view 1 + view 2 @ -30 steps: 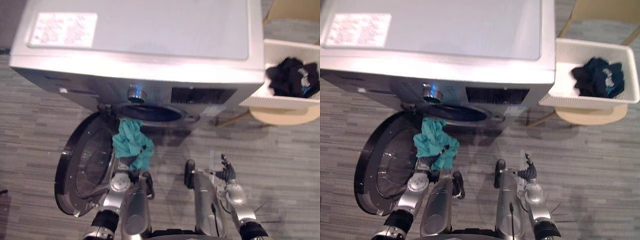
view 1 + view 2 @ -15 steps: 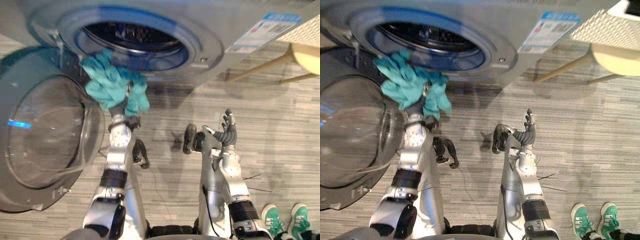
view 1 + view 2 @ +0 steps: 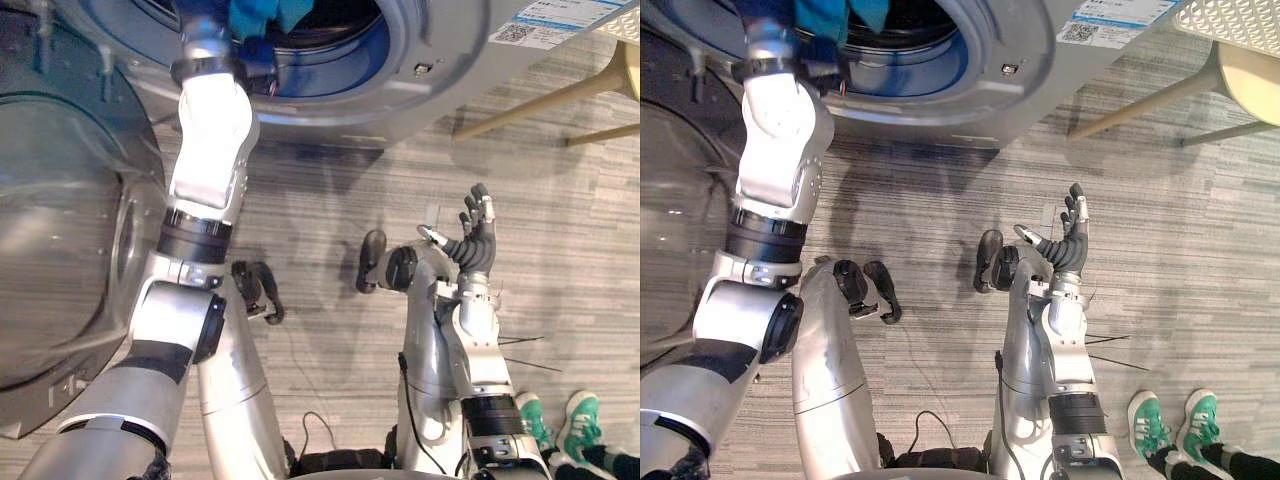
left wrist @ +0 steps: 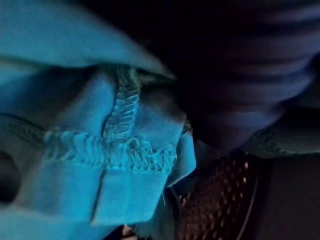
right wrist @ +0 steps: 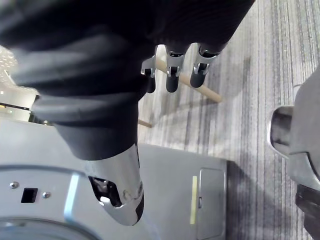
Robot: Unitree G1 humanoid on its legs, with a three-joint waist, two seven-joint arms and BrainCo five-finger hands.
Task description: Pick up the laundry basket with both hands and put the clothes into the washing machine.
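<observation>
- The washing machine's glass door (image 3: 60,230) stands open along the left edge.
- The left hand (image 3: 225,68) is up in the round opening of the washing machine (image 3: 430,50) at upper left. It is right against a teal garment (image 3: 262,14) in the drum mouth, and its fingers are closed on it.
- The right hand (image 3: 470,240) is raised over the floor right of centre, loosely spread and holding nothing.
- The white laundry basket (image 3: 1230,15) shows in the upper right corner above a pale stool (image 3: 1252,85), well apart from both hands.
- A person's green shoes (image 3: 560,430) stand at lower right.
</observation>
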